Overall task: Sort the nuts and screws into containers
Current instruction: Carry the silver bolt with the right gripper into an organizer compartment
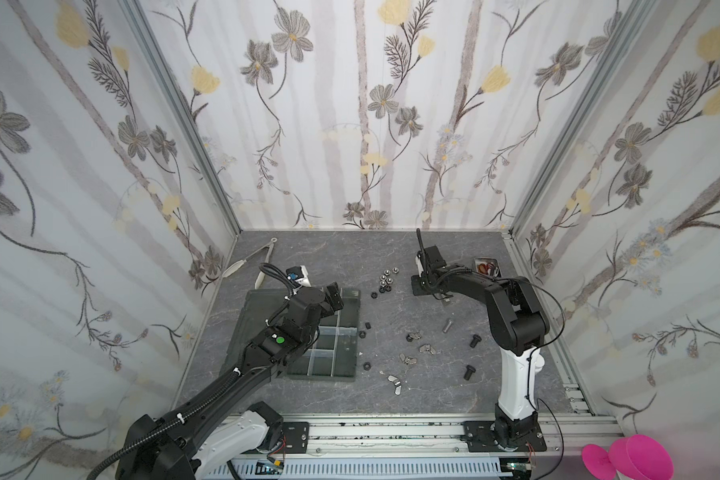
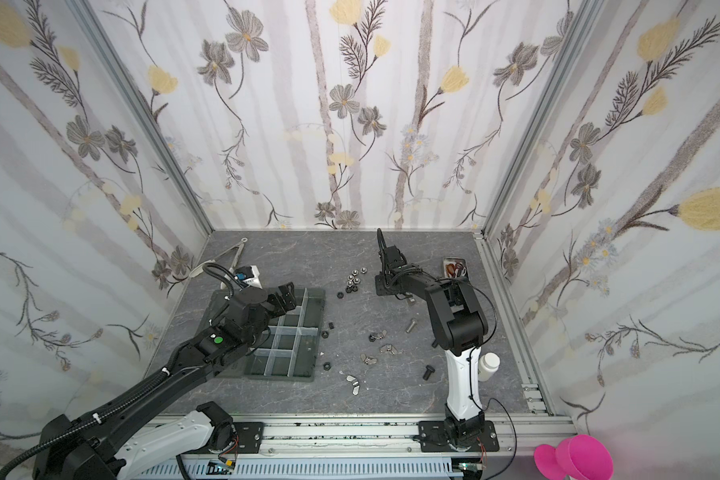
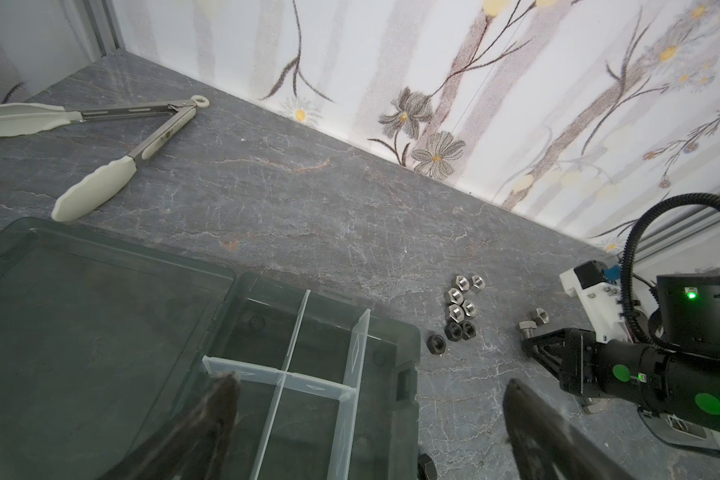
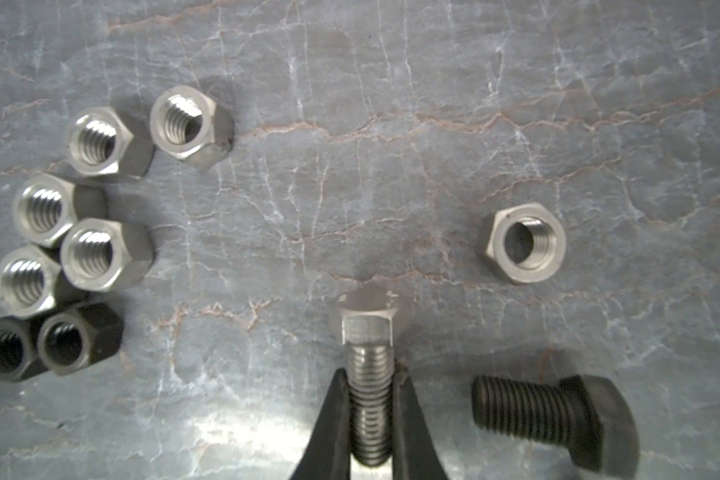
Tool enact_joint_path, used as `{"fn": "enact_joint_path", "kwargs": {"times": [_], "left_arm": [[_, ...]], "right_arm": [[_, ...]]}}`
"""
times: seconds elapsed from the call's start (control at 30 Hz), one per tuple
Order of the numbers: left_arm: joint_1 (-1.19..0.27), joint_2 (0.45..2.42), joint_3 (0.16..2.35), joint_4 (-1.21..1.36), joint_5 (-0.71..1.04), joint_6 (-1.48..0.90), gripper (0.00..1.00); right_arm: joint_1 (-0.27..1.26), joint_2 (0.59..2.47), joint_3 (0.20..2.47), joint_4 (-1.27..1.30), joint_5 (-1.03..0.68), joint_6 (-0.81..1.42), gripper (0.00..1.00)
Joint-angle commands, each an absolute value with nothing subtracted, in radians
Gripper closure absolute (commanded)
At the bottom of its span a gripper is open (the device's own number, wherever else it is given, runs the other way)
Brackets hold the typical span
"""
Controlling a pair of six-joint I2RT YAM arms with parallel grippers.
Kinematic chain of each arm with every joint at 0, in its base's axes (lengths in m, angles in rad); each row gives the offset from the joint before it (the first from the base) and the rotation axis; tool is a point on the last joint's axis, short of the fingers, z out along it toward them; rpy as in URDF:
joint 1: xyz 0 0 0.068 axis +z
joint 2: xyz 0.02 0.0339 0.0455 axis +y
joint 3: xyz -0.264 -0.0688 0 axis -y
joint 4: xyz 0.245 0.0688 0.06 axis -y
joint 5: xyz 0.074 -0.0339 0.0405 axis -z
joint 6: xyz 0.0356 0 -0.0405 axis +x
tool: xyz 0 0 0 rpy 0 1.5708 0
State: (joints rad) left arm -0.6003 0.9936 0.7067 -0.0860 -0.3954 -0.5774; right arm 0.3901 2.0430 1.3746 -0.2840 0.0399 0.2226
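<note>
Right wrist view: six silver hex nuts [image 4: 100, 253], five bunched and one apart. Two black hex nuts [image 4: 75, 336] touch the bunch, a third is cut by the frame edge. One silver bolt [image 4: 366, 328], with one black bolt [image 4: 553, 419] just beside it. Right gripper [image 4: 368, 376] is clamped on the silver bolt's threaded shank, the hex head poking out past the fingertips. Lifted or still on the table, can't tell.

Top views, clock from table centre: the nut bunch is at 12 and the right gripper at 1. Four wing nuts [image 1: 427, 349] at 4. One loose silver bolt [image 1: 447, 324] at 3. In a top view, two more black bolts [image 1: 474, 340] between 3 and 4. Three stray black nuts [image 1: 366, 366] lie just beside the organiser tray [image 1: 325, 377], which sits at 9. Left gripper [image 1: 335, 299] hangs over the tray's far cells [image 1: 323, 365], jaws spread wide, holding nothing.
</note>
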Motion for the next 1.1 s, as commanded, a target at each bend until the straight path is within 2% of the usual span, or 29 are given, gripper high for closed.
{"fn": "enact_joint_path", "kwargs": {"times": [0.0, 0.23, 0.5, 0.87, 1.07], "left_arm": [[-0.591, 0.957, 0.722, -0.114, -0.381, -0.592, 0.00], [-0.578, 0.883, 0.735, -0.196, -0.359, -0.622, 0.00], [-0.567, 0.785, 0.763, -0.326, -0.362, -0.613, 0.00], [-0.565, 0.700, 0.779, -0.480, -0.323, -0.600, 0.00], [-0.564, 0.704, 0.796, -0.494, -0.271, -0.588, 0.00]], "right_arm": [[0.405, 1.983, 1.361, -0.281, 0.043, 0.215, 0.91], [0.485, 1.860, 1.321, -0.272, -0.001, 0.194, 0.91], [0.644, 1.792, 1.327, -0.257, -0.066, 0.234, 0.91], [0.856, 1.922, 1.465, -0.223, -0.144, 0.312, 0.91], [0.904, 2.004, 1.502, -0.221, -0.165, 0.347, 0.92]]}}
